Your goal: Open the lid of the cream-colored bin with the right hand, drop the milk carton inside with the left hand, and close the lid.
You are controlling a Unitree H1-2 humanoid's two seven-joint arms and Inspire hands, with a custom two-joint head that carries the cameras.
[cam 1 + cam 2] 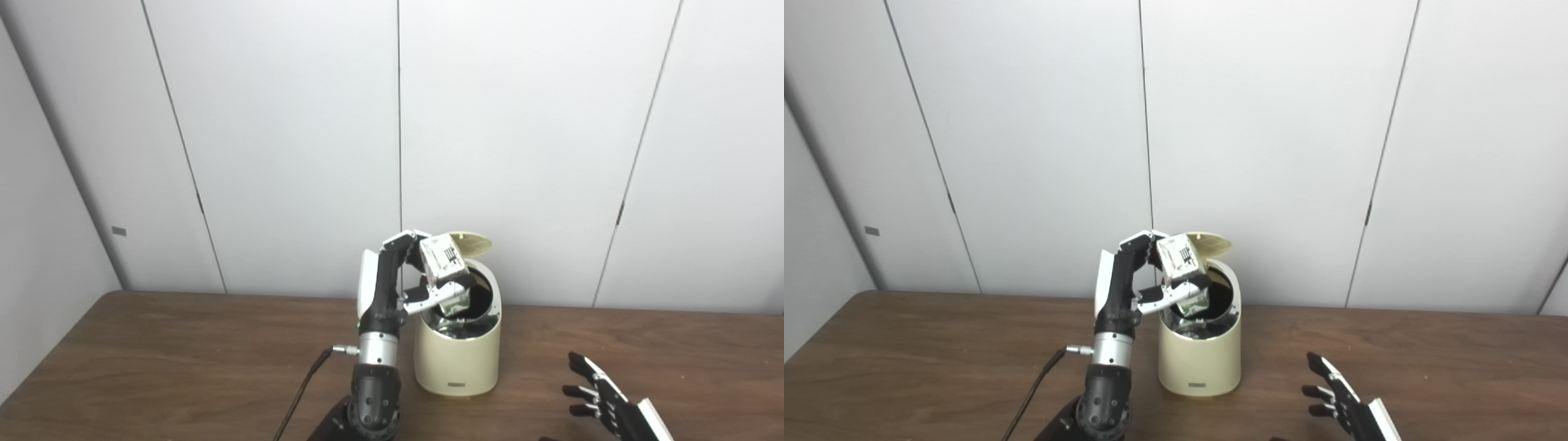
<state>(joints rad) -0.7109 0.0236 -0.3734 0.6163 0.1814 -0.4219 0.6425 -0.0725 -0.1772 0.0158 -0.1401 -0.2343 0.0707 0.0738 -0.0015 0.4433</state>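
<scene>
The left robot hand (409,275) pinches the tilted milk carton (445,269) over the mouth of the cream-colored bin (456,355), whose lid (471,242) stands raised, while the right robot hand (597,392) hovers spread above the bench (153,361).

— anything you can read from up there?

— not really. the milk carton (445,269) in my left hand (404,278) has dark print on its white top face, too small and blurred to make out.

— and the bin?

— the cream-colored bin (456,361) has a small label plate (456,384) low on its front; its letters can't be told either. no number is legible anywhere.
</scene>
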